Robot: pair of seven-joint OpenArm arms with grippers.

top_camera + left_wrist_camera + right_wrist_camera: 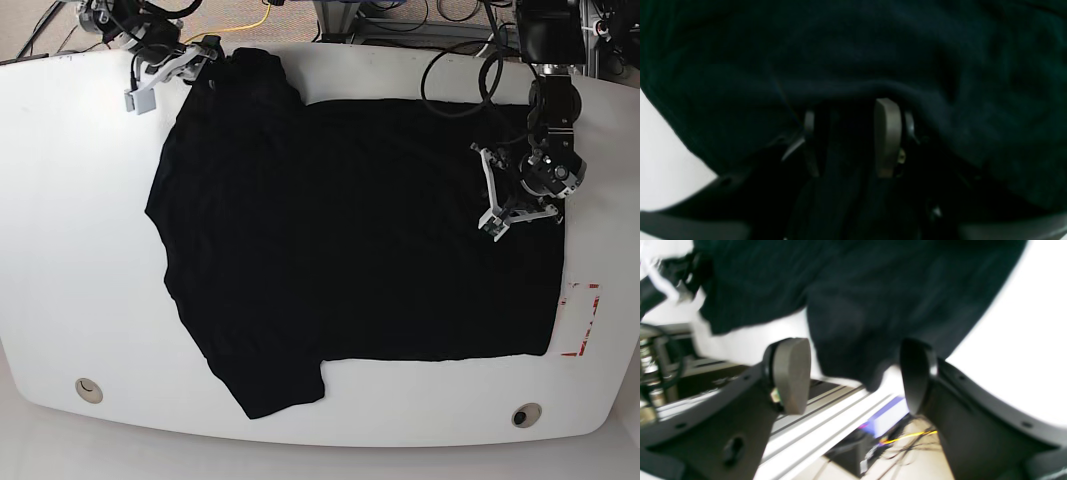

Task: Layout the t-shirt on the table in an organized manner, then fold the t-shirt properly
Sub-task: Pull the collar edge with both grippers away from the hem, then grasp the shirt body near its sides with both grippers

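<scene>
The black t-shirt (350, 240) lies spread over the white table (70, 230), sleeves toward the left and its straight hem at the right. My left gripper (490, 195) sits over the shirt's right part. In the left wrist view, dark cloth (873, 50) bunches over the left gripper (846, 133) and fills the narrow gap between its fingers, so it is shut on the t-shirt. My right gripper (160, 80) is at the far left corner beside the upper sleeve. It stands open (853, 376), with a corner of the shirt (853, 323) just ahead of its pads.
A red tape rectangle (583, 320) marks the table near the shirt's right hem. Two small round holes (88, 388) (525, 413) sit near the front edge. Cables and frame rails (826, 426) lie beyond the far table edge.
</scene>
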